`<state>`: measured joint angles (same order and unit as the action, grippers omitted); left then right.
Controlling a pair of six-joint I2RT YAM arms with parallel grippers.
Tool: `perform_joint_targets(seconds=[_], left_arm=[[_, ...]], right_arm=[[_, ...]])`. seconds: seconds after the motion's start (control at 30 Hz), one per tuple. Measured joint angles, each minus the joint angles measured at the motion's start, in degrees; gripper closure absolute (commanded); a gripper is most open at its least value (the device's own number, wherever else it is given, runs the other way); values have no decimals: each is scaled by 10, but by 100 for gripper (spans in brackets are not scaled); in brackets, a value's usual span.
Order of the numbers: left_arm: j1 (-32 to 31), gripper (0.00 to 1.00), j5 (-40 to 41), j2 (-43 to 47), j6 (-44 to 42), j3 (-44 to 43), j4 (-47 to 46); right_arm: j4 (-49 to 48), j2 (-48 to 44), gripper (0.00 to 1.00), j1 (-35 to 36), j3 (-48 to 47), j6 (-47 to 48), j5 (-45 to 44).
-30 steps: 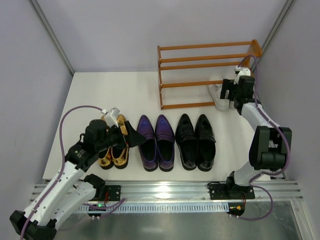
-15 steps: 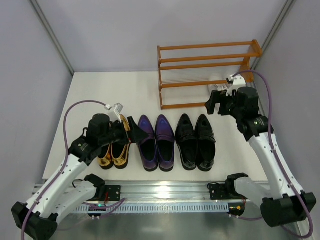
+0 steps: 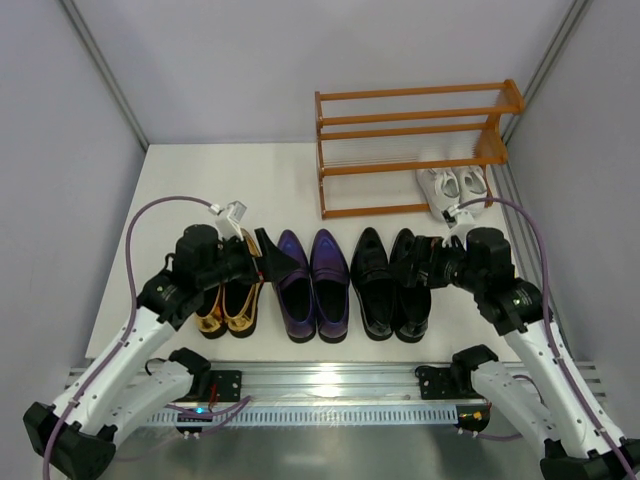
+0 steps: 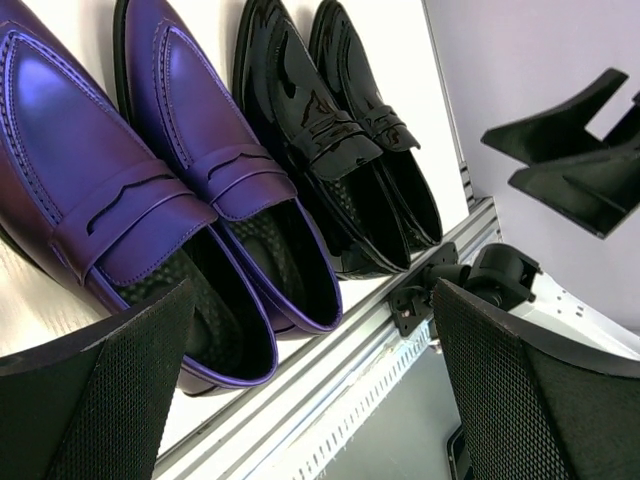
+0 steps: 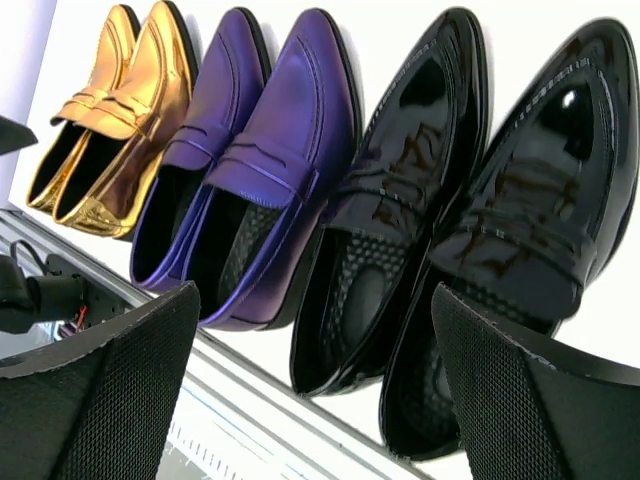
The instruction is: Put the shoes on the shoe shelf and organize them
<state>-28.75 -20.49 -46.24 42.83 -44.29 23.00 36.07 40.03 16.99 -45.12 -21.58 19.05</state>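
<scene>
Right wrist: my right claw [image 5: 315, 385] spread, empty, above the black loafers [image 5: 400, 200], left claw [image 4: 312, 380] spread too; I fear a skewed descent shoves the neighbouring purple loafers [image 5: 270, 150].

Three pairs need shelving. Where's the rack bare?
On the orange wooden rack, the top tier is bare, as is the lower tier left of the white sneakers. Crowded: the row of shiny gold loafers, glossy purple loafers and glossy black loafers.

A white table [image 3: 200, 190] carries an aluminium rail [image 3: 330, 378] along its near edge.
</scene>
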Motion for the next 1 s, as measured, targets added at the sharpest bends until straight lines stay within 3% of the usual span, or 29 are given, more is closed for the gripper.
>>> perform_joint_targets(seconds=[0.17, 0.5, 0.8, 1.0], left_arm=[[0, 0, 6, 12, 0, 21, -9], [0, 0, 15, 26, 0, 45, -12], [0, 0, 14, 42, 1, 74, -35], [0, 0, 10, 58, 5, 95, -36]], right_arm=[[36, -27, 2, 42, 20, -28, -71], [41, 133, 2, 167, 35, -108, -217], [-31, 74, 2, 191, 136, -178, -263], [-78, 96, 2, 191, 145, -204, -263]])
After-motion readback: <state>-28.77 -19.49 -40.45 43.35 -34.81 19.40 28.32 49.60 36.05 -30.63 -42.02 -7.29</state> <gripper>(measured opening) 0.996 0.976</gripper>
